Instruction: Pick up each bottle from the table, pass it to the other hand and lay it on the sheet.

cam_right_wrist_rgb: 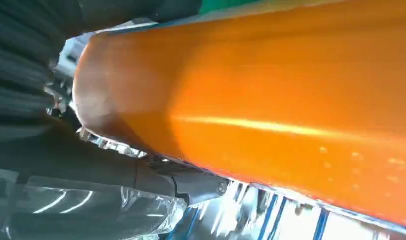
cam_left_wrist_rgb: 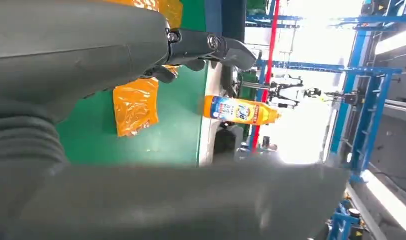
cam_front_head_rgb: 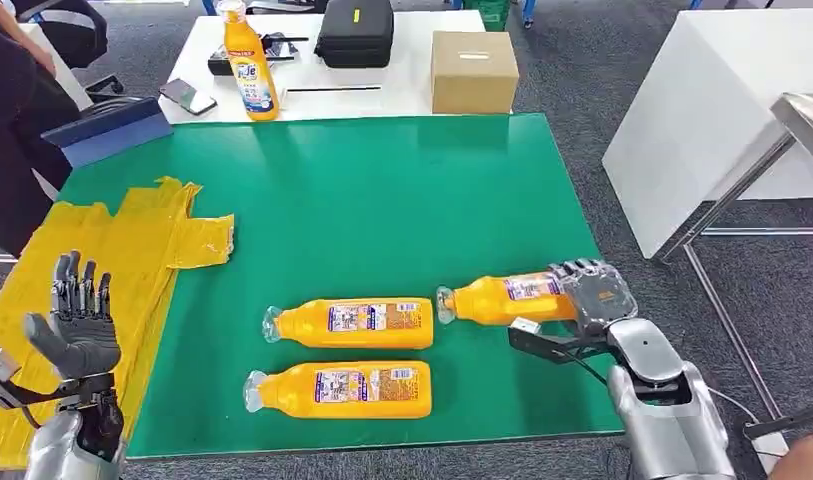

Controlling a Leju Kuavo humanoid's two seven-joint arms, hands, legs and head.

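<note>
Right arm reaches forward over the table's right side; right hand (cam_front_head_rgb: 594, 290) wraps its fingers over the base end of an orange bottle (cam_front_head_rgb: 502, 298). Left arm raised at left; left hand (cam_front_head_rgb: 80, 318) upright, fingers spread, holding nothing.

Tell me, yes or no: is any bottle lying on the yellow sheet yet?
No. The yellow sheet holds no bottle; two bottles lie on the green mat and one is in the right hand.

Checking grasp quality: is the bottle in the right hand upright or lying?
Lying: the bottle is on its side above the green mat, right hand wrapped around its base.
</note>
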